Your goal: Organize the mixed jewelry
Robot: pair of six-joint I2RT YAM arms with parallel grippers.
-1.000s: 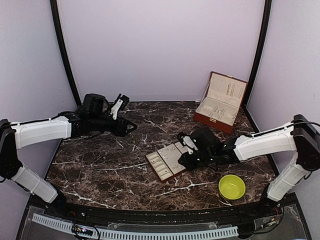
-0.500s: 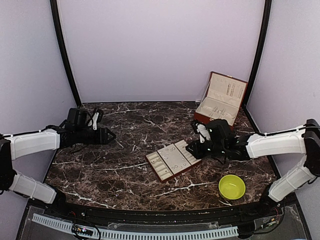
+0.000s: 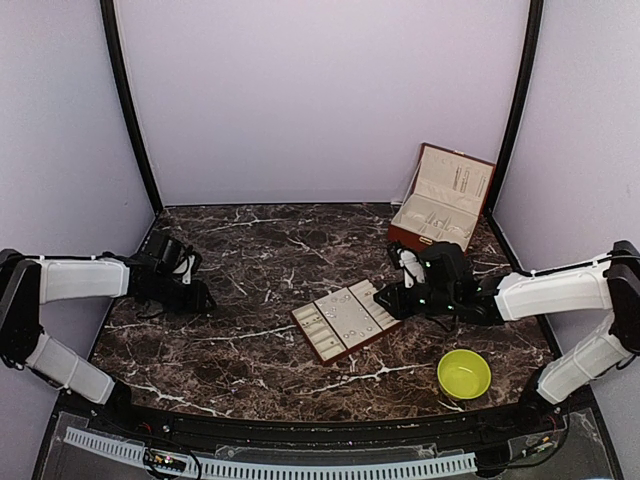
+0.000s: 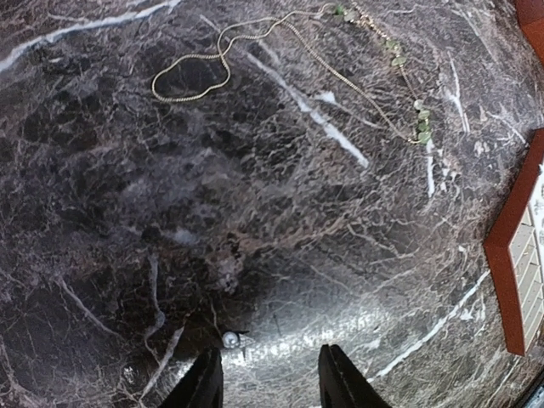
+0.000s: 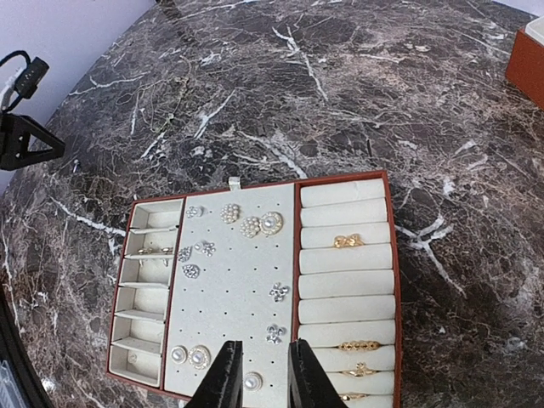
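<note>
We record that the left end effector (image 3: 200, 297) has withdrawn from the upper centre-left of the top view. It now sits near the left edge of the worktop (image 3: 250, 350), lower in the frame, with its arm drawn in toward the left wall. The right end effector (image 3: 393, 297) has pulled back from above the right part of the compartment tray (image 3: 340, 322). It now sits just off the tray's upper right corner, and its elbow has shifted toward the right edge of the frame.
</note>
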